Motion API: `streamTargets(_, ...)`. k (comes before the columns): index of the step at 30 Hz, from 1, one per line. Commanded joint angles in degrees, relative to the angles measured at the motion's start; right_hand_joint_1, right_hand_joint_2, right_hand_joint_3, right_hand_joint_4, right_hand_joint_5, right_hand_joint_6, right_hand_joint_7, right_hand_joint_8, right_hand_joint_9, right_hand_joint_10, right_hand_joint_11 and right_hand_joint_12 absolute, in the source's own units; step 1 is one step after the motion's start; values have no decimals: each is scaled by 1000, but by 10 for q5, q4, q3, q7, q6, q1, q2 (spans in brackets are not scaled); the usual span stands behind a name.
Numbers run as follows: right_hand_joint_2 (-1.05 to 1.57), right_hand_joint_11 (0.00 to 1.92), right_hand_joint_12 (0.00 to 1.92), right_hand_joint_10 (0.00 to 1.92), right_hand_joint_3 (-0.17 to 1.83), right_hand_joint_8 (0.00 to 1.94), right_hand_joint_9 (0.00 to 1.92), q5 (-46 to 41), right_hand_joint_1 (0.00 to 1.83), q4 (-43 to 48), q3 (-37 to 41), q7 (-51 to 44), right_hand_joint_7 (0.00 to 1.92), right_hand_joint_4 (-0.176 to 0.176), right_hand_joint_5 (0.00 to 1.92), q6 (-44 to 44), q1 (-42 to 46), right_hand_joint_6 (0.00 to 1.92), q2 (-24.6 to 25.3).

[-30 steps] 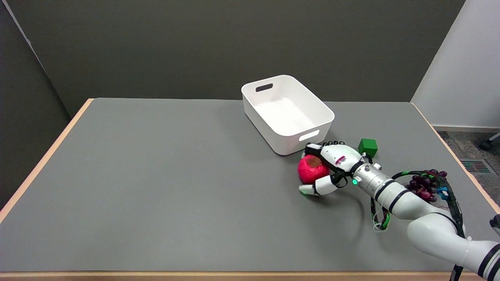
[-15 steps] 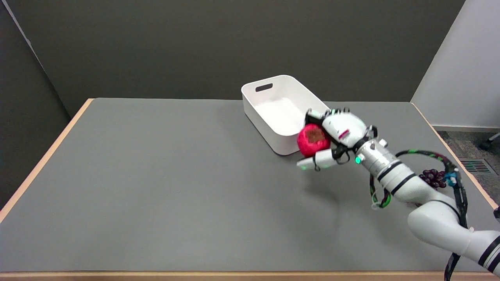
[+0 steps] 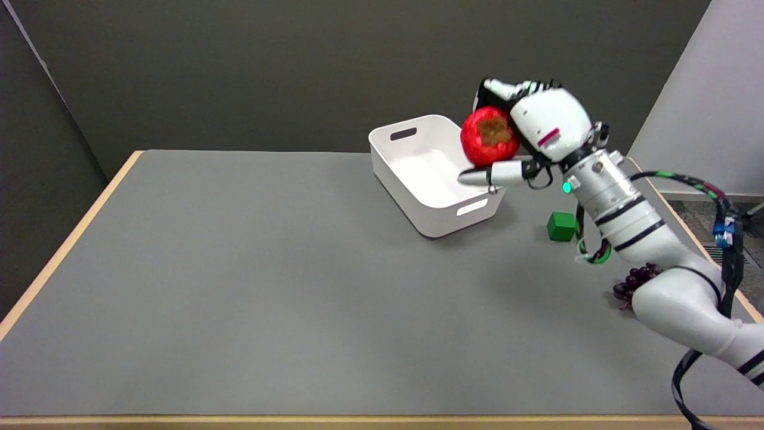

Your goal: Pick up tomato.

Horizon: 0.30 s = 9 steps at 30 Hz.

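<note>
Grey matte tabletop (image 3: 239, 286) with a pale wood edge runs toward a dark wall. Nearest, a bunch of dark purple grapes (image 3: 634, 282) peeks from behind the white right arm (image 3: 668, 292). Farther back sits a small green cube (image 3: 561, 226), then a smooth white rectangular bin (image 3: 418, 197) with slot handles. Raised in the air, the right hand (image 3: 534, 134) has its fingers (image 3: 486, 176) clamped on the round red tomato (image 3: 488, 136), brown patch showing.

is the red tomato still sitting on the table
No, the right hand holds the round red tomato in the air in front of the white plastic bin.
</note>
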<state>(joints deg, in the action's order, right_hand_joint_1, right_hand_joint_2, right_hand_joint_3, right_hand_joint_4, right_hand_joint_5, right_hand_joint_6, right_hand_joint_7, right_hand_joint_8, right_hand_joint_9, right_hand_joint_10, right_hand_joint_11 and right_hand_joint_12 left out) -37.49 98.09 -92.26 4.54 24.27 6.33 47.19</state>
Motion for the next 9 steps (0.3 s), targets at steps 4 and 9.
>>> streamTargets(4, 1121, 641, 1921, 1921, 410, 1814, 901, -45, 858, -213, -143, 5, 851, 128, 633, -72, -291, 1581, -6)
streamTargets(9, 1119, 640, 1921, 1921, 409, 1822, 904, -83, 859, -334, -193, 5, 850, 130, 635, -72, -371, 1577, 21)
